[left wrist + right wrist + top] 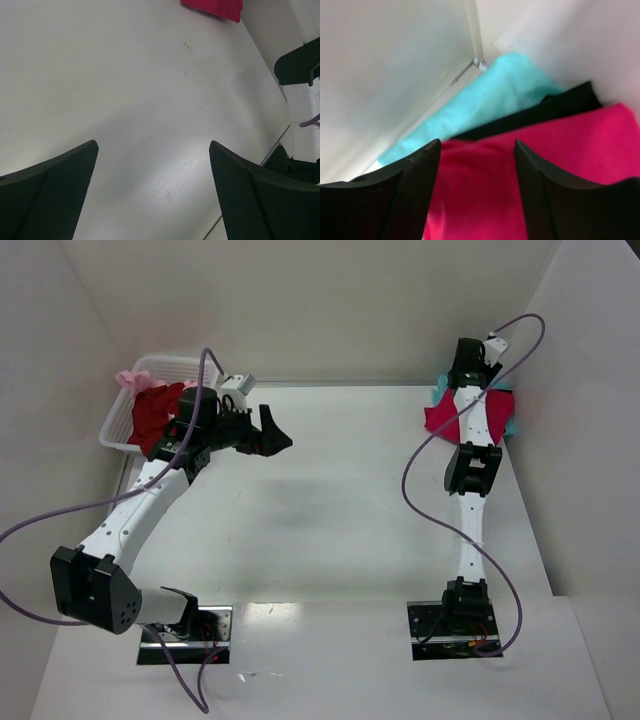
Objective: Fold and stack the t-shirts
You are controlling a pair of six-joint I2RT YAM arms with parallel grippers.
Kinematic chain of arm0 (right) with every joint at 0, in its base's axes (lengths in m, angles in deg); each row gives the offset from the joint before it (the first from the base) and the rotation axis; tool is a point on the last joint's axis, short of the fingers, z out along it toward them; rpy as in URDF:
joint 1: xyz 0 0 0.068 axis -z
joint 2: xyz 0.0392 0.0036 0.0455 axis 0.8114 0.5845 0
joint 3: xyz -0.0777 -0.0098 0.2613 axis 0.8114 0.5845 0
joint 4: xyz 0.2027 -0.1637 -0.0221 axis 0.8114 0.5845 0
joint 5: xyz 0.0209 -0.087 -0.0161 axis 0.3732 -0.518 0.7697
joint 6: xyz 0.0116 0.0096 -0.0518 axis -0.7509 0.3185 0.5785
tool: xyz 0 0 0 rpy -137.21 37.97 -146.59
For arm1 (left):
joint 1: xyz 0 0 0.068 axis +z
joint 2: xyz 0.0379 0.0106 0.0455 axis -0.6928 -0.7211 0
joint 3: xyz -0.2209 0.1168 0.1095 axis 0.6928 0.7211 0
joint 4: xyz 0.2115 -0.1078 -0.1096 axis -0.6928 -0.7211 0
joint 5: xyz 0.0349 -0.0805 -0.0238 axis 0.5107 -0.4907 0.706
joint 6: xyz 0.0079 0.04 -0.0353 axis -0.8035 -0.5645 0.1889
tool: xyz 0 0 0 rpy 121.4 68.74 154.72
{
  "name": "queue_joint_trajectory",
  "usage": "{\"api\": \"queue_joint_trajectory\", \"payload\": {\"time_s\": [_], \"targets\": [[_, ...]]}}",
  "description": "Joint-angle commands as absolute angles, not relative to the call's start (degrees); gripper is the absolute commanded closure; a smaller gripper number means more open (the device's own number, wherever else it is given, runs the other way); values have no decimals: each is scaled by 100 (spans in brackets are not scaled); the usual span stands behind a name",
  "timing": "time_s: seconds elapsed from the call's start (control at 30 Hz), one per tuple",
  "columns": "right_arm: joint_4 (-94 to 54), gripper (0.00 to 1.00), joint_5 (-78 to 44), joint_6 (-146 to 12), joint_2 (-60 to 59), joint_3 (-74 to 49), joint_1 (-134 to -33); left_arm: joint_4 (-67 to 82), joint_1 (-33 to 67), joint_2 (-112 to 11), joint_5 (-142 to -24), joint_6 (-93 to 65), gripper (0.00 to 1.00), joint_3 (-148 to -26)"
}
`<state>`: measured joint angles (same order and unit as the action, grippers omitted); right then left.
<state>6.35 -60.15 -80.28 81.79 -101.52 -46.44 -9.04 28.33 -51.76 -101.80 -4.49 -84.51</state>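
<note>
A folded crimson-pink t-shirt (pixel 440 418) tops a stack at the far right corner, over a black t-shirt (pixel 560 107) and a teal t-shirt (pixel 485 100); a teal edge (pixel 512 426) also shows in the top view. My right gripper (pixel 466 372) is open right over the stack, and in its wrist view the gripper (pixel 477 145) has its jaws apart either side of the crimson-pink cloth (pixel 580 145). My left gripper (pixel 275 435) is open and empty above bare table (pixel 153 145). A dark red t-shirt (pixel 155 415) and a pale pink one (pixel 130 377) lie in the basket.
The white lattice basket (pixel 115 427) stands at the far left against the white wall. White walls close in the table at the back and on both sides. The crimson-pink shirt (pixel 215 7) shows at the top edge of the left wrist view.
</note>
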Motion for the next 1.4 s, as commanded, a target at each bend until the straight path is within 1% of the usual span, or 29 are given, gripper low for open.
{"api": "queue_joint_trajectory", "payload": {"time_s": [0.0,0.07,0.1,0.13,0.27,0.3,0.33,0.37,0.4,0.47,0.5,0.53,0.57,0.63,0.67,0.7,0.73,0.77,0.8,0.83,0.87,0.97,1.07,1.1,1.13,1.23,1.3,1.37], "targets": [[970,33,-6089,-7937,7629,-9984,-4983,-876,2821,-4985,-10239,-501,0,-8690],[891,29,-6089,-7936,7156,-9692,-5220,-876,2821,-4862,-10239,-553,0,-8753],[890,24,-6089,-7780,6996,-9369,-5308,-876,2821,-4862,-10239,-623,0,-8805],[812,21,-6159,-7778,6838,-9174,-5387,-876,2821,-4783,-10239,-624,0,-8805],[505,21,-6353,-7935,6021,-7892,-5669,-937,2821,-4563,-10178,-781,0,-8805],[295,21,-6353,-8023,5688,-7271,-5669,-990,2821,-4484,-10178,-782,0,-8805],[188,21,-6301,-8189,5537,-6978,-5669,-990,2821,-4423,-10178,-834,0,-8805],[74,19,-6300,-8278,5379,-6688,-5669,-990,2821,-4422,-10178,-835,0,-8805],[-197,18,-6300,-8279,5221,-6093,-5669,-990,2821,-4422,-10178,-835,0,-8805],[-479,13,-6231,-8428,4676,-5519,-5669,-990,2821,-4361,-10239,-835,0,-8753],[-637,12,-6117,-8489,4500,-5029,-5669,-990,2821,-4361,-10239,-835,0,-8753],[-639,10,-5689,-8490,4133,-4832,-5669,-921,2821,-4361,-10291,-835,0,-8753],[-639,7,-5459,-8490,3920,-4639,-5669,-920,2821,-4361,-10292,-774,0,-8692],[-778,3,-5010,-8578,3420,-3849,-5730,-867,2821,-4361,-10108,-773,0,-8639],[-866,1,-4582,-8578,2800,-3541,-5731,-867,2821,-4308,-10038,-773,0,-8638],[-867,1,-4456,-8630,2471,-2964,-5827,-867,2821,-4308,-9907,-773,0,-8638],[-928,1,-4307,-8631,2155,-2706,-5949,-954,2821,-4308,-9583,-773,0,-8638],[-851,1,-4175,-8631,1551,-2521,-6020,-1086,2821,-4308,-9397,-773,0,-8638],[-676,1,-4173,-8735,1319,-2327,-6091,-1165,2821,-4308,-9195,-773,0,-8638],[-448,1,-4121,-8736,1134,-2325,-6152,-1244,2821,-4378,-8897,-773,0,-8690],[59,1,-4121,-8736,976,-2325,-6205,-1402,2821,-4457,-8755,-773,0,-8787],[799,1,-3989,-8745,457,-2256,-6285,-1456,2821,-4606,-8404,-835,0,-8988],[672,1,-3620,-8745,-412,-1572,-6285,-1509,2821,-4773,-8140,-905,0,-9112],[340,1,-3498,-8745,-737,-1013,-6285,-1509,2821,-4774,-8078,-905,0,-9113],[250,1,-3383,-8745,-1384,-772,-6285,-1509,2821,-4826,-8077,-905,0,-8974],[467,1,-3443,-8833,-2309,-243,-6285,-1561,2821,-4975,-8024,-677,0,-8823],[731,1,-3497,-8851,-2593,-50,-6285,-1640,2821,-5072,-8339,-545,0,-8709],[1048,1,-3497,-8850,-2944,134,-6285,-1641,2821,-5134,-8411,-545,0,-8569]]}}
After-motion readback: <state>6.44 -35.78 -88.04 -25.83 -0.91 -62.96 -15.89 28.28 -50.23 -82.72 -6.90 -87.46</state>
